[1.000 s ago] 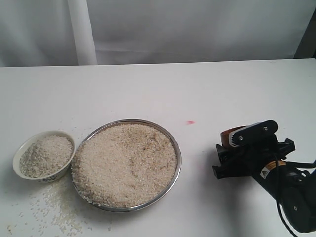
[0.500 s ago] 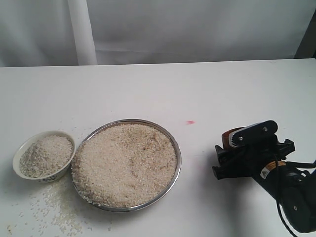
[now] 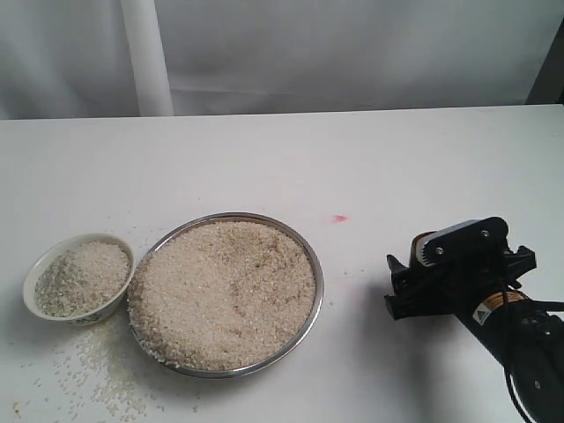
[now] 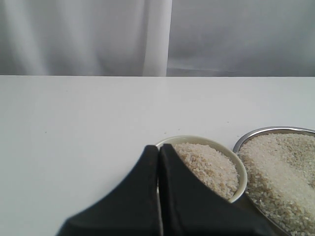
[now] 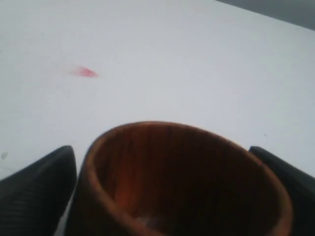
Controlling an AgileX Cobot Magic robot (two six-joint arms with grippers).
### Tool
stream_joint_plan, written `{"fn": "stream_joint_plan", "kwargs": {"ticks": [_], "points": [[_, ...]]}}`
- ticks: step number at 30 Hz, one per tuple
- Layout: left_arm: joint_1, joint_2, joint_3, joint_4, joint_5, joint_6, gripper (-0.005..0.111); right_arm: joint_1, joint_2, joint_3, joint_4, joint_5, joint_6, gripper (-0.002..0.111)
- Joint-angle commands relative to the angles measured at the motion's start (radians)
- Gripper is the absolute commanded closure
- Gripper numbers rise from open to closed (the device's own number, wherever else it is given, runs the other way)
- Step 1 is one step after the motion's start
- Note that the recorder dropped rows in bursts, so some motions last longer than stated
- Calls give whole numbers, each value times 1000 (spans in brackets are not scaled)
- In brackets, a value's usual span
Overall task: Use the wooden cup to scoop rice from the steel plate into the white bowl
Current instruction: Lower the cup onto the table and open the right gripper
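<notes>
The steel plate (image 3: 316,269) lies at the front centre, heaped with rice (image 3: 225,291). Just left of it stands the white bowl (image 3: 33,271), filled with rice (image 3: 81,275). At the right, my right gripper (image 3: 397,286) stands low over the table, and only a brown sliver of the wooden cup (image 3: 420,243) shows behind it. The right wrist view has the wooden cup (image 5: 147,167) upright between the black fingers (image 5: 44,182), with a thin gap beside one finger; the jaws are open. My left gripper (image 4: 158,148) is shut and empty, near the white bowl (image 4: 197,139) and the steel plate (image 4: 268,131).
Loose rice grains (image 3: 97,379) lie scattered on the white table in front of the bowl. A small red mark (image 3: 339,218) is on the table between plate and right gripper. A white post (image 3: 145,57) and a grey curtain stand behind the table.
My right gripper has barely moved, and its jaws have widened around the cup. Less of the cup shows in the exterior view.
</notes>
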Motion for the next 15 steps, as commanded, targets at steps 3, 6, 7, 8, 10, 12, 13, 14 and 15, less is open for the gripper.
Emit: {"fn": "stream_joint_plan", "kwargs": {"ticks": [3,6,7,8,10,12,13,14,15], "points": [[-4,-2,-3,-8,-6,-3,107,-4,-3,25,-5,-37,3,24],[-4,-2,-3,-8,-6,-3,107,-4,-37,49,-5,-60,5,24],[-4,-2,-3,-8,-6,-3,107,-4,-56,56,-5,-60,10,24],[-4,-2,-3,-8,-6,-3,107,-2,-72,58,-5,-56,19,24],[-4,-2,-3,-8,-6,-3,107,10,-105,64,-5,-51,25,24],[-4,-2,-3,-8,-6,-3,107,21,-138,66,-5,-44,25,24],[-4,-2,-3,-8,-6,-3,107,21,-162,68,-9,-30,34,24],[-4,-2,-3,-8,-6,-3,107,21,-176,68,-9,-19,38,24],[-4,-2,-3,-8,-6,-3,107,21,-194,68,-18,-13,61,24]]}}
